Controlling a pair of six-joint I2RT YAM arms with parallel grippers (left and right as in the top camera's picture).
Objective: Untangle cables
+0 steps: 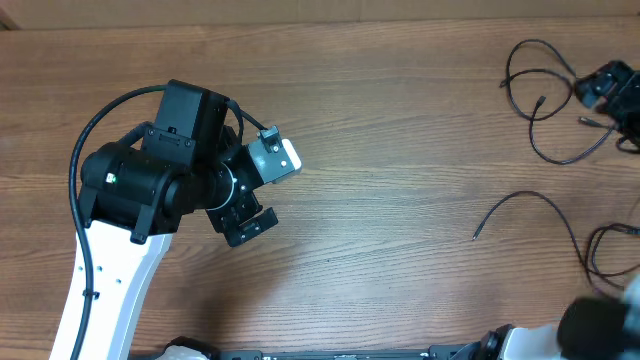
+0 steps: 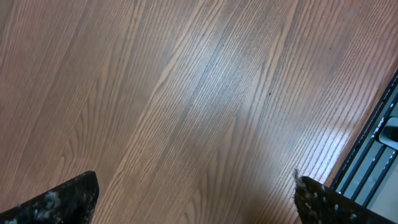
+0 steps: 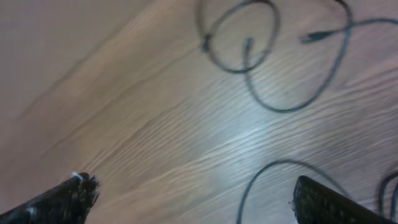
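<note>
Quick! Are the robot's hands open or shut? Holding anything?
Left gripper: open, holding nothing.
Right gripper: open, holding nothing.

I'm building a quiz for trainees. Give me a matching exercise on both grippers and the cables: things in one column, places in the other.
1 left gripper
2 right gripper
3 looped cables
4 single curved cable

A far right corner, overhead view
B over bare wood only
C cables lie ahead of it
D right side, nearer than the loops

Pairs: 1-B, 2-C, 3-A, 4-D
</note>
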